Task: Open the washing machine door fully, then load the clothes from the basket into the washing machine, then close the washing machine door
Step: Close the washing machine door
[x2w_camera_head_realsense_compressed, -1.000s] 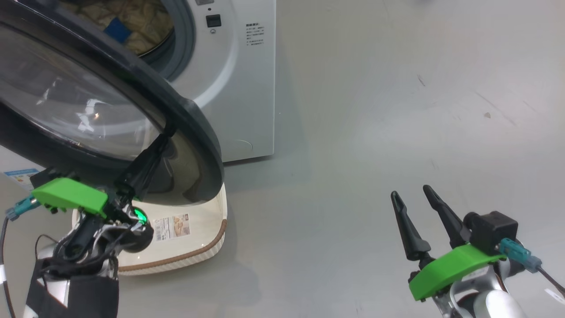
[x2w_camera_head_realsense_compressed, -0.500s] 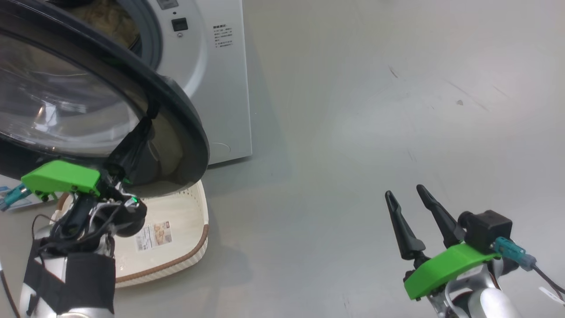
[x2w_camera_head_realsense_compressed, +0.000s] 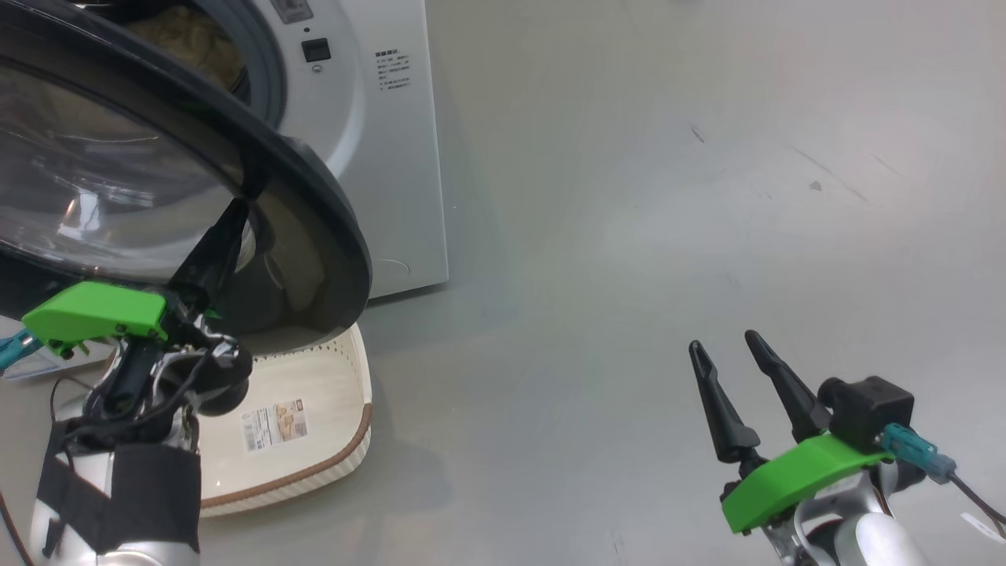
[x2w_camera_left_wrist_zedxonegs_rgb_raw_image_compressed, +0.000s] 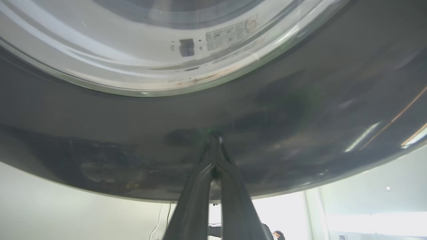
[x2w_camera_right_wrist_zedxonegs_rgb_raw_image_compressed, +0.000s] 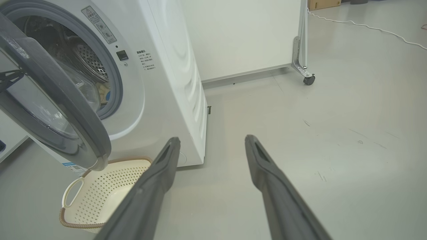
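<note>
The washing machine stands at the upper left with the washing machine door swung partly open, its black rim and glass bowl over the basket. My left gripper is shut, holding nothing, its tips pressed against the door's black rim; the fingers lie together. The clothes lie in the drum as cream fabric. The basket holds just a label. My right gripper hovers open at the lower right, far from the machine. In the right wrist view the door hangs above the basket.
Bare grey floor spreads to the right of the machine. Behind it stands a white panel on a caster, and a white cable runs over the floor at the far right.
The head camera has shifted, so the whole picture slid left. My left gripper stays shut against the door, its fingers now further left on the rim. The right gripper has held still.
</note>
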### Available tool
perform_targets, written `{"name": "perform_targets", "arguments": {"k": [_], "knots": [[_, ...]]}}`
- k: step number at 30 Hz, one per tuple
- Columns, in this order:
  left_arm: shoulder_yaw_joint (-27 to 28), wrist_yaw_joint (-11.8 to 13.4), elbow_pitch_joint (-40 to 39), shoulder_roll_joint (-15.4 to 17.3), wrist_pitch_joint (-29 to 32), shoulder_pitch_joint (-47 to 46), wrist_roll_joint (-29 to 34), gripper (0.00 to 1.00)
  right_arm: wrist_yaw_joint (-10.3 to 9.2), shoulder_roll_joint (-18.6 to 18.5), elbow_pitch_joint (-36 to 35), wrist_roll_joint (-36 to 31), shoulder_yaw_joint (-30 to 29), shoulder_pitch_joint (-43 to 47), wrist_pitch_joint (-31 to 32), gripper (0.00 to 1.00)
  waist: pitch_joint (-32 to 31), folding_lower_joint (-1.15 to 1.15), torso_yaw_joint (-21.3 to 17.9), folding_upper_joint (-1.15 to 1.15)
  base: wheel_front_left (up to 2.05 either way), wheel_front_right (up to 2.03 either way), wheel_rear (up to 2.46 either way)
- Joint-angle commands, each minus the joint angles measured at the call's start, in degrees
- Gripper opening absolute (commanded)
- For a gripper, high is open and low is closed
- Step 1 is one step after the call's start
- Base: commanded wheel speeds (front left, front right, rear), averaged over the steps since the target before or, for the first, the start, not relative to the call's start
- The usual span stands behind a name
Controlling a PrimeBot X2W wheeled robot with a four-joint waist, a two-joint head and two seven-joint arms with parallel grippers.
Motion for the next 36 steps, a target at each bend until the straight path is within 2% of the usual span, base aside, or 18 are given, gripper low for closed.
{"name": "perform_targets", "arguments": {"k": [1,9,10,11,12,14,15,31,36], "knots": [[1.8,-0.4,-2.4,1.7,-0.4,-1.0,0.7,0.00,0.24,-0.4,-1.7,0.3,0.7,-2.5,-0.8,1.00,0.0,0.00,0.5,0.00,0.00,0.00,0.00],[0.7,-0.4,-4.2,2.0,-4.6,2.3,3.8,0.00,0.24,-0.4,-1.8,0.2,-0.3,-2.4,-1.0,1.00,-0.1,0.00,2.9,0.00,0.00,0.00,0.00],[0.4,-0.4,-4.2,2.0,-5.4,2.6,4.4,0.09,0.24,-0.4,-1.8,0.1,-0.5,-2.4,-1.0,1.00,-0.2,0.00,3.3,0.00,0.00,0.00,0.00],[-0.1,-0.4,-4.2,2.1,-6.1,3.0,5.2,0.38,0.24,-0.4,-1.8,0.0,-0.7,-2.4,-1.0,1.00,-0.3,0.00,3.6,0.00,0.00,0.00,0.00],[-0.1,-0.4,-4.2,2.1,-6.1,3.0,5.2,0.38,0.24,-0.4,-1.8,0.0,-0.7,-2.4,-1.0,1.00,-0.3,0.00,3.6,0.00,0.00,0.00,0.00],[-1.1,-0.4,-4.9,2.0,-6.8,3.7,5.8,0.85,0.24,-0.4,-1.9,-0.1,-1.0,-2.3,-1.0,1.00,-0.4,0.00,4.3,0.00,0.00,0.00,0.00],[-1.4,-0.4,-5.3,2.2,-7.8,4.0,6.7,1.00,0.24,-0.4,-1.9,-0.2,-1.1,-2.3,-0.9,1.00,-0.6,0.00,4.7,0.00,0.00,0.00,0.00],[-7.5,-0.4,-11.2,3.3,-24.6,12.3,20.9,1.00,0.24,-0.4,-2.4,-1.1,-2.5,-1.3,-0.3,1.00,-2.7,0.00,7.7,0.00,0.00,0.00,0.00],[-9.7,1.2,-13.1,4.6,-28.7,15.6,28.4,1.00,0.24,-0.4,-2.6,-1.4,-3.0,-0.7,-0.3,1.00,-3.2,0.00,8.5,0.00,0.00,0.00,0.00]]}}
